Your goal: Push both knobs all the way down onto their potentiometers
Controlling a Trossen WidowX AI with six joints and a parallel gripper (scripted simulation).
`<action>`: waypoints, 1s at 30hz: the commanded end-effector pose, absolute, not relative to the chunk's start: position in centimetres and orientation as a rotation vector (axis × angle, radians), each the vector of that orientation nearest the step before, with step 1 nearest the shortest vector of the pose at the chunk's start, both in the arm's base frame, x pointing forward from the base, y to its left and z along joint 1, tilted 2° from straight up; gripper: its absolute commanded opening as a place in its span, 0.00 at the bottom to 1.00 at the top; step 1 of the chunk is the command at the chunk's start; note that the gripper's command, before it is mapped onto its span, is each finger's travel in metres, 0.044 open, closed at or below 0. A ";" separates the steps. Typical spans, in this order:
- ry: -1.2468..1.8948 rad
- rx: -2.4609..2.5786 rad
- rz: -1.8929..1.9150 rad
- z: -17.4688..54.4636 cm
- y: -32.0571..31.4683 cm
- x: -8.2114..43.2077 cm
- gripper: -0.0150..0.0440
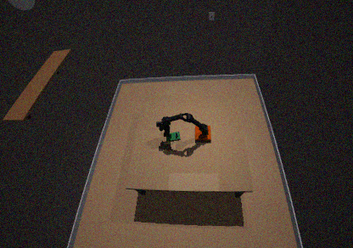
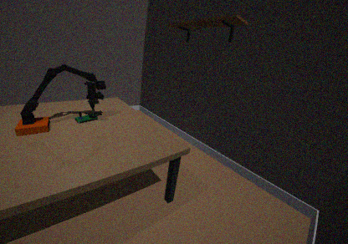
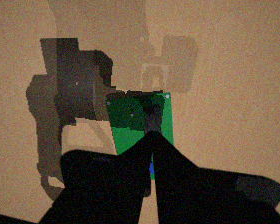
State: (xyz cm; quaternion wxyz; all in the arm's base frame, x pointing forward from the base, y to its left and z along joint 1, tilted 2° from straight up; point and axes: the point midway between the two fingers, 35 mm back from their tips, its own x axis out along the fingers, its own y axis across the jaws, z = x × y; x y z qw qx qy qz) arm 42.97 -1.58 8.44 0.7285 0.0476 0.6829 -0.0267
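Observation:
The circuit board [image 1: 173, 138] [image 2: 84, 119] [image 3: 127, 139] is a small green plate low over the table. My gripper [image 1: 168, 138] [image 2: 93, 113] [image 3: 153, 135] is shut and empty, pointing down over the board's side away from the arm base. In the wrist view a dark grey part [image 3: 152, 120] shows just beyond the fingertips; whether they touch it cannot be told. A small blue part [image 3: 151, 168] shows between the fingers. A dark upright part [image 2: 80, 114] stands on the board in the exterior view. How far either knob sits down is too small and dark to tell.
The orange arm base [image 1: 203, 134] [image 2: 32, 126] stands on the wooden table [image 1: 148, 170] [image 2: 117, 139]. The arm arches from it above the board. Its shadow covers part of the board. A wall shelf [image 1: 38, 85] [image 2: 209, 22] is far off.

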 end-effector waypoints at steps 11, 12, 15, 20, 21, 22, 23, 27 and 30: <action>1.513 0.108 -0.055 6.7 -1.4 43.3 0.25; 1.513 0.108 -0.055 6.7 -1.4 43.3 0.25; 1.513 0.108 -0.055 6.6 -1.4 43.3 0.25; 1.513 0.108 -0.055 6.3 -1.4 43.4 0.25; 1.513 0.108 -0.055 6.3 -1.4 43.4 0.25; 1.513 0.108 -0.055 6.3 -1.4 43.4 0.25; 1.513 0.108 -0.055 6.3 -1.4 43.4 0.25; 1.513 0.108 -0.055 6.3 -1.4 43.4 0.25; 1.513 0.108 -0.055 6.1 -1.4 43.4 0.25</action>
